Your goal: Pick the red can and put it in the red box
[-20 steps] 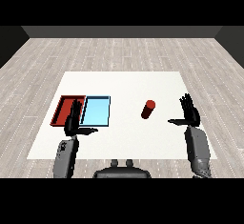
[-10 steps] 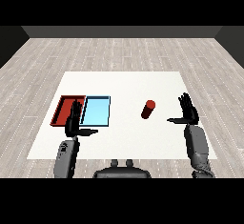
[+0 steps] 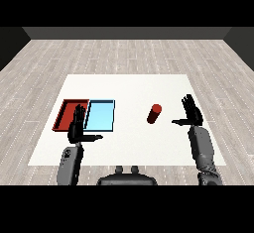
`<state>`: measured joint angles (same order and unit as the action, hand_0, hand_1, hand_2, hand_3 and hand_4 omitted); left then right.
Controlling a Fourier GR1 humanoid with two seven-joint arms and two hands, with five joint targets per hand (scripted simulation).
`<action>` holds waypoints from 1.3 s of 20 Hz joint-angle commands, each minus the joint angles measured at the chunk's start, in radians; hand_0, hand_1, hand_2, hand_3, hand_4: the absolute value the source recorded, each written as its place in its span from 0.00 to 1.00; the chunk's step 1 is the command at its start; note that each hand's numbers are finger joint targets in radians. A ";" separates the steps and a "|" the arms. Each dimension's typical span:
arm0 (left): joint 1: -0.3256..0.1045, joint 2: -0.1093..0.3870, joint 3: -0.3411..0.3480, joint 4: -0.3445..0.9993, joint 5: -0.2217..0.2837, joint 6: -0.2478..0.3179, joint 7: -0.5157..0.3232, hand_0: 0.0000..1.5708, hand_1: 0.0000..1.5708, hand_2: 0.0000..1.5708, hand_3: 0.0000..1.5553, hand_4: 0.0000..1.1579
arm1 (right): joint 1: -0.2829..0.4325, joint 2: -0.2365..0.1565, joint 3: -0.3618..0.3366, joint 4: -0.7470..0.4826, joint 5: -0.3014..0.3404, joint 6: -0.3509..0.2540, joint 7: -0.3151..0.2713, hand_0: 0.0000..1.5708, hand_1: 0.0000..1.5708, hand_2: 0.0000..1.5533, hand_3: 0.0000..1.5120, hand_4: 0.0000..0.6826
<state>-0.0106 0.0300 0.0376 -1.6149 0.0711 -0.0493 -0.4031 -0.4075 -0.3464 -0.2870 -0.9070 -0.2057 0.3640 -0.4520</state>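
- Red can (image 3: 154,113) stands on the table (image 3: 129,86), right of the blue tray (image 3: 100,116).
- Red tray (image 3: 70,114) lies leftmost.
- Right hand (image 3: 191,112) spread, near the can, apart.
- Left hand (image 3: 77,128) spread, holding nothing.

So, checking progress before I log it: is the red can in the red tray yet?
Not yet. The red can stands on the white table, right of the light blue tray, apart from the red tray; neither hand holds it.
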 commanded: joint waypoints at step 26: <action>-0.021 0.028 0.059 0.090 0.050 -0.042 -0.056 0.00 0.00 0.00 0.00 0.00 | -0.211 0.130 0.055 0.444 0.051 -0.002 -0.143 0.00 0.00 0.00 0.00 0.00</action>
<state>-0.0215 0.0465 0.0677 -1.6146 0.1128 -0.0675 -0.3907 -0.5841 -0.2254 -0.2352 -0.5189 -0.1629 0.3602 -0.5798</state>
